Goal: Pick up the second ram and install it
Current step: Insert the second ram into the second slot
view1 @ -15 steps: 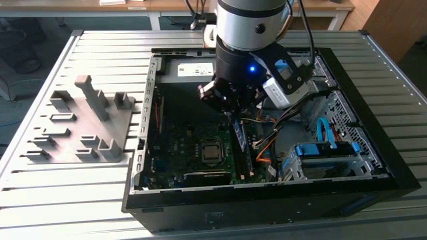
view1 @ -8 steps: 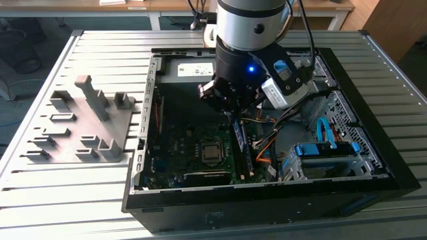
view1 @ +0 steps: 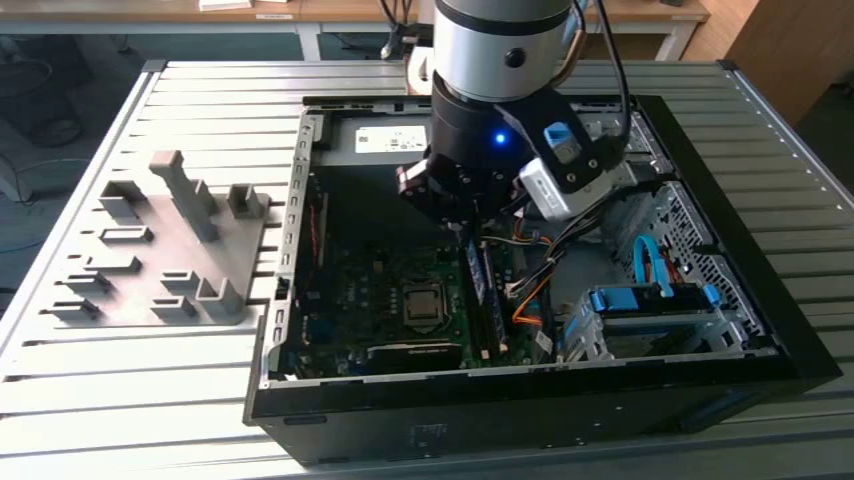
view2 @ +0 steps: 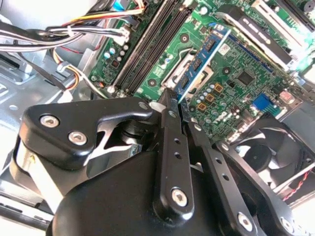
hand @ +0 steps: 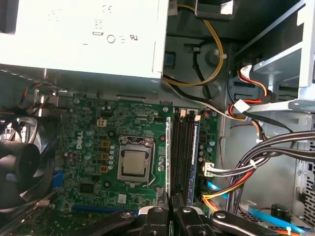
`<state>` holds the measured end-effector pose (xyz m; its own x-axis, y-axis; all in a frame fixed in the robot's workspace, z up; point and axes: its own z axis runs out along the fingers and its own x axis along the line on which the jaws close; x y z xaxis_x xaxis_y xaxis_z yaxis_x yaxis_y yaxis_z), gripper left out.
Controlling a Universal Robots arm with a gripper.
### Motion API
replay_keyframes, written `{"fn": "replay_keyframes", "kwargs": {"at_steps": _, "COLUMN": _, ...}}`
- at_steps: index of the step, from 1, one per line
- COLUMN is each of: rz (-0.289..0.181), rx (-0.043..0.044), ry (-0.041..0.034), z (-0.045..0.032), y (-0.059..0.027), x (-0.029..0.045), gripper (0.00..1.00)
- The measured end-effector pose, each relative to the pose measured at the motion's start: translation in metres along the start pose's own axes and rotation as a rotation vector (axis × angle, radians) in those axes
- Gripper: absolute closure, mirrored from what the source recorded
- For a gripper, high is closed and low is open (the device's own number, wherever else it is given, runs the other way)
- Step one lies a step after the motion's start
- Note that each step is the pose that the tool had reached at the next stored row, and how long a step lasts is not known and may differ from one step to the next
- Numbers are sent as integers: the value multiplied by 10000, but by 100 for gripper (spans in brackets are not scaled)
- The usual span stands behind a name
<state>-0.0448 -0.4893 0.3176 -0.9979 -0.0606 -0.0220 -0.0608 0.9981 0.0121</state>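
One gripper (view2: 176,102) seemingly pinches second ram (view2: 203,55); above motherboard slots (view2: 147,49).

From the gripper (view1: 461,225) clamping the second ram (view2: 203,58), the exterior view shows open board (view1: 354,290) at 8 o'clock, cables (view1: 534,280) crowding 4 o'clock, power supply (view1: 384,140) at 11 o'clock.

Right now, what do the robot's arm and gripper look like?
The arm is a thick silver cylinder ending in a black wrist section with a small blue light. A grey and blue camera unit is mounted beside it, and a black cable runs alongside. The gripper is black, built of flat linkage bars with silver screws.
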Motion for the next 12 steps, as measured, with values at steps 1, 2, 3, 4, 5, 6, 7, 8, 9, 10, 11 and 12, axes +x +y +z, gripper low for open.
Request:
{"fn": "replay_keyframes", "kwargs": {"at_steps": 1, "rz": 70, "rx": 1, "ry": -1, "z": 1, "y": 0, "x": 0, "gripper": 86}}
{"fn": "replay_keyframes", "kwargs": {"at_steps": 2, "rz": 140, "rx": 3, "ry": -2, "z": 1, "y": 0, "x": 0, "gripper": 86}}
{"fn": "replay_keyframes", "kwargs": {"at_steps": 3, "rz": 209, "rx": 4, "ry": -3, "z": 1, "y": 0, "x": 0, "gripper": 86}}
{"fn": "replay_keyframes", "kwargs": {"at_steps": 4, "rz": 264, "rx": 5, "ry": -3, "z": 2, "y": 0, "x": 0, "gripper": 86}}
{"fn": "replay_keyframes", "kwargs": {"at_steps": 5, "rz": 326, "rx": 0, "ry": -5, "z": 3, "y": 0, "x": 0, "gripper": 86}}
{"fn": "replay_keyframes", "kwargs": {"at_steps": 6, "rz": 406, "rx": -28, "ry": -7, "z": 6, "y": -1, "x": 1, "gripper": 86}}
{"fn": "replay_keyframes", "kwargs": {"at_steps": 7, "rz": 482, "rx": -83, "ry": -11, "z": 8, "y": 0, "x": 1, "gripper": 86}}
{"fn": "replay_keyframes", "kwargs": {"at_steps": 8, "rz": 557, "rx": -144, "ry": -14, "z": 10, "y": 0, "x": 1, "gripper": 86}}
{"fn": "replay_keyframes", "kwargs": {"at_steps": 9, "rz": 637, "rx": -210, "ry": -17, "z": 13, "y": 0, "x": 1, "gripper": 86}}
{"fn": "replay_keyframes", "kwargs": {"at_steps": 10, "rz": 721, "rx": -272, "ry": -22, "z": 16, "y": 0, "x": 1, "gripper": 86}}
{"fn": "replay_keyframes", "kwargs": {"at_steps": 11, "rz": 815, "rx": -318, "ry": -25, "z": 20, "y": 0, "x": 1, "gripper": 86}}
{"fn": "replay_keyframes", "kwargs": {"at_steps": 12, "rz": 936, "rx": -337, "ry": -30, "z": 26, "y": 0, "x": 1, "gripper": 86}}
